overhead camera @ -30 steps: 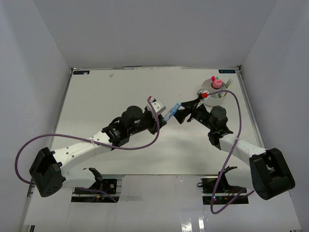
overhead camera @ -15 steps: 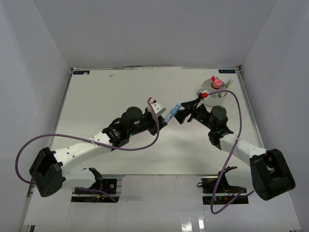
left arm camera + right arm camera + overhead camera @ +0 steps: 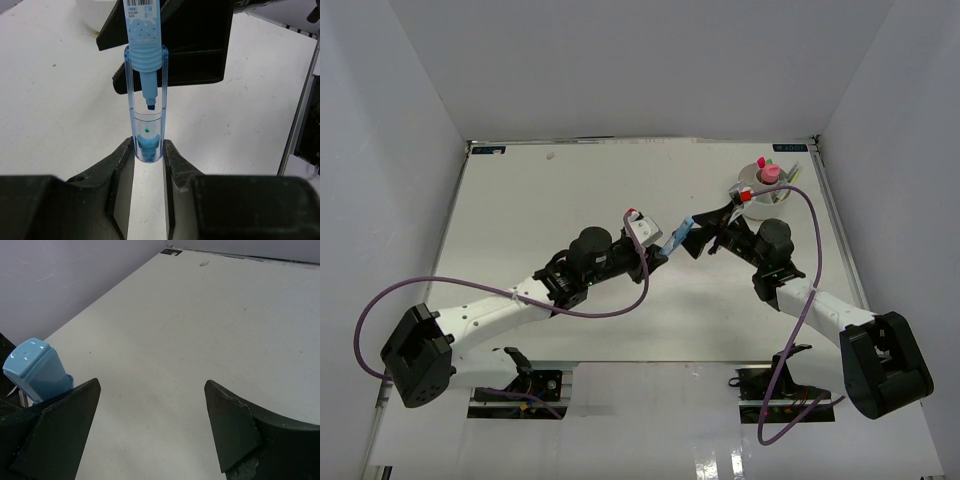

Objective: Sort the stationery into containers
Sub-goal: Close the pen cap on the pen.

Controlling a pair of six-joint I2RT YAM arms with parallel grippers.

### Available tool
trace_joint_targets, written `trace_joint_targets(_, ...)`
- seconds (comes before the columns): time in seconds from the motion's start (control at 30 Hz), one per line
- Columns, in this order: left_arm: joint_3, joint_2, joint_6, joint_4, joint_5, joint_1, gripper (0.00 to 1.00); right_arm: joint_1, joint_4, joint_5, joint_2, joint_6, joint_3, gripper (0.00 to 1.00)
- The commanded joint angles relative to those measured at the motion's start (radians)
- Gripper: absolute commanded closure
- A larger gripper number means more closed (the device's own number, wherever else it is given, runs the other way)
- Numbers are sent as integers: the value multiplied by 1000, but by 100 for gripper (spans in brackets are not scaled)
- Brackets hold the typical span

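- The white table carries everything; both arms reach in from its near edge and meet close to its middle.
- The left arm stretches from the near-left corner, and the right arm comes in from the near-right.
- The white tub, low and round, stands near the far-right corner of the table, just beyond the right arm's wrist.
- Inside the tub, a pink-capped glue stick stands upright, with another pink-tipped piece behind it. The dividers are too small to tell which compartment holds which.
- The left claw is clenched on the clear cap end of the blue pen, a finger on either side of it.
- The right claw is released, its fingers spread wide with bare table between them.
- The blue pen is lifted off the table between the two claws, outside the tub. Its far blunt end lies just beside one right finger; whether they touch cannot be told.
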Motion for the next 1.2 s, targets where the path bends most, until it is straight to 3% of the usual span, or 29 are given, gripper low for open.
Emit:
trace_joint_targets(0.0,-18,-34,10,60,12,-2,67,0,23,-28,-20,29,45,9)
trace_joint_targets(0.73,-73,-78,8,176,16,-2,68,0,-37,-53,-72,75,40,8)
trace_joint_targets(0.87,-90,-108,28,192,12,-2,68,1,-173,36,-117,-12,66,7)
trace_joint_targets(1.17,-96,-143,151,127,-7,-2,69,-13,-711,157,-226,-199,233,3)
